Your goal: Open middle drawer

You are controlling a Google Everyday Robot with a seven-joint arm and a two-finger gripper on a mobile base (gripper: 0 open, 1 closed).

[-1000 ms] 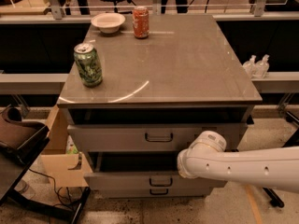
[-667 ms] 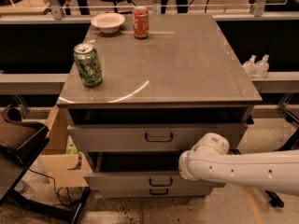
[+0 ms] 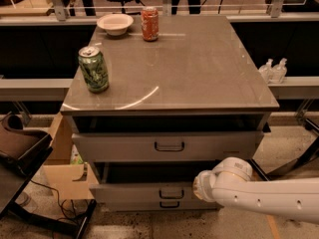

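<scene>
The grey cabinet (image 3: 169, 73) has three drawers. The taller top drawer (image 3: 119, 147) has a dark loop handle (image 3: 169, 146). Below a dark gap is the shallow middle drawer (image 3: 129, 192) with its small handle (image 3: 171, 193). The lowest drawer's handle (image 3: 169, 204) shows just under it. My white arm (image 3: 269, 198) comes in from the lower right. Its rounded wrist (image 3: 227, 178) covers the right part of the middle drawer's front. The gripper (image 3: 199, 187) is at the arm's left end, right of the middle handle and mostly hidden by the wrist.
On the cabinet top stand a green can (image 3: 93, 68), a red can (image 3: 149, 23) and a white bowl (image 3: 115, 23). A cardboard box (image 3: 62, 171) and a dark chair (image 3: 20, 148) are at the left. Two small bottles (image 3: 273, 70) sit on a ledge at the right.
The arm's wrist has moved down and slightly right, from beside the top drawer's lower edge to the level of the middle drawer. The drawers look unmoved.
</scene>
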